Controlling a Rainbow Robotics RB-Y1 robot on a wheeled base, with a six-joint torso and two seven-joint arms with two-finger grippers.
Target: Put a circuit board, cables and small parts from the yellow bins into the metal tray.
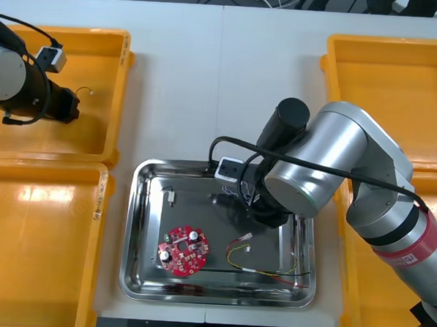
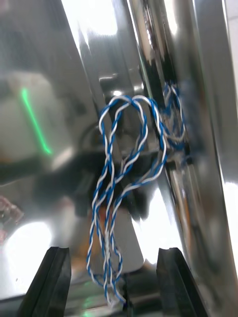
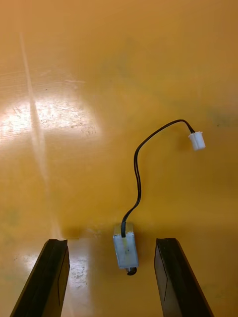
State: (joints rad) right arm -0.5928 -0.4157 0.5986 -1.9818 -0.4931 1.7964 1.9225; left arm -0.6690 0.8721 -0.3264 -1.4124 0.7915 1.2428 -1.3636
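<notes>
Right gripper (image 2: pixel 114 252): down inside the metal tray (image 1: pixel 132 239), over toward its far right corner. Fingers are spread wide and aren't pinching anything.
Blue and white twisted cable (image 2: pixel 126 158): looped on the shiny tray floor between those spread fingers, right by the tray's side wall. It isn't touching either finger as far as I can see.
Left gripper (image 3: pixel 111 247): well off to the tray's left, low in the far yellow bin (image 1: pixel 101 34). Fingers are spread apart here too.
Black cable (image 3: pixel 137 173): on that bin's floor. The small pale block (image 3: pixel 125 249) on one end sits between the left fingers, clear of both, and there's a white plug (image 3: pixel 197 140) on the other end.
Red circuit board (image 1: pixel 184 250): flat in the tray, front half, a bit left of middle.
Red and yellow cable (image 1: pixel 261 262): in the tray's front right part, near the board but apart from it.
Small metal part (image 1: pixel 171 198): in the tray's far left part, on its own.
</notes>
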